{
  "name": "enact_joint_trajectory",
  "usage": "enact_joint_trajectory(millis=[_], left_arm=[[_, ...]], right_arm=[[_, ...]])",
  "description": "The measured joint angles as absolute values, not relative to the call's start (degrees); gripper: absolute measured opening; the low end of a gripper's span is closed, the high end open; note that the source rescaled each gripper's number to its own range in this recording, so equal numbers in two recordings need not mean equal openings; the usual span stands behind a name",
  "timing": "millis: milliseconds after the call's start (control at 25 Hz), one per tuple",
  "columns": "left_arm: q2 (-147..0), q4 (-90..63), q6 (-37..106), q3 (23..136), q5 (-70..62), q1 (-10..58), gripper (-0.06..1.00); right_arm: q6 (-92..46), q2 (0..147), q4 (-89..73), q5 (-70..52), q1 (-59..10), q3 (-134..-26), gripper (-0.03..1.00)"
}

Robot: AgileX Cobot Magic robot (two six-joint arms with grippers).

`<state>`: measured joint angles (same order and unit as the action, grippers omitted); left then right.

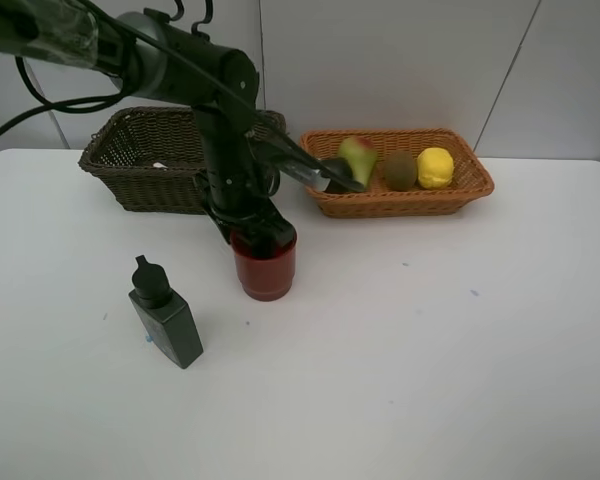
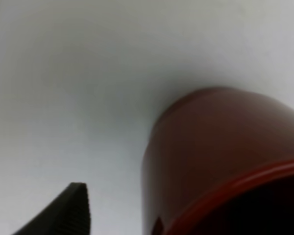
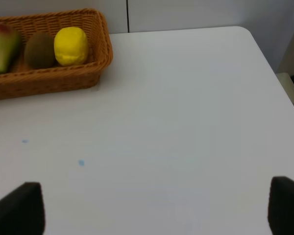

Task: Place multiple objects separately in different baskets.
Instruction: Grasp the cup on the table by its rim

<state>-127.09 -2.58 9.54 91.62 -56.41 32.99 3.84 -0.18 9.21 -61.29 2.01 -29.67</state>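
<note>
Exterior high view: left gripper (image 1: 263,240) set down on the rim of the red cup (image 1: 266,270) at frame centre.
The cup is smooth, glossy and cylindrical with a lipped rim, upright on the white table (image 1: 430,350); its thin wall probably invites a rim pinch, hence the vertical approach; in the left wrist view one ribbed black finger (image 2: 73,211) stands clear of the outer wall, its mate unseen, so a pinch cannot be told; the right gripper (image 3: 154,210) has its fingers spread wide, empty; the shallow orange-tan wicker basket (image 1: 410,203), upper right, holds the green-red pear (image 1: 358,157), fuzzy brown kiwi (image 1: 400,171) and dimpled yellow lemon (image 1: 435,167), so the cup likely belongs in the deeper dark brown wicker basket (image 1: 130,190), upper left; the angular dark green bottle (image 1: 166,318) stands lower left, unsorted.
</note>
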Motion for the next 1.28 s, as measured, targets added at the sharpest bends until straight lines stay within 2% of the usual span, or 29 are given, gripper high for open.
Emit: enact_joint_trajectory(millis=[120,240,960,1280], left_arm=[[-127.09,-2.66,9.54,91.62,-56.41,32.99,0.25],[-127.09,-2.66,9.54,91.62,-56.41,32.99,0.01],[-127.09,-2.66,9.54,91.68,-57.30,32.99,0.00],[-127.15,-2.60,9.54,97.88,-63.18,32.99,0.00]], right_arm=[[3.84,-0.18,9.21,-61.29,2.01,-29.67,1.00],[3.84,-0.18,9.21,-61.29,2.01,-29.67,1.00],[3.84,-0.18,9.15,-61.29,2.01,-29.67,1.00],[3.84,-0.18,9.15,-61.29,2.01,-29.67,1.00]])
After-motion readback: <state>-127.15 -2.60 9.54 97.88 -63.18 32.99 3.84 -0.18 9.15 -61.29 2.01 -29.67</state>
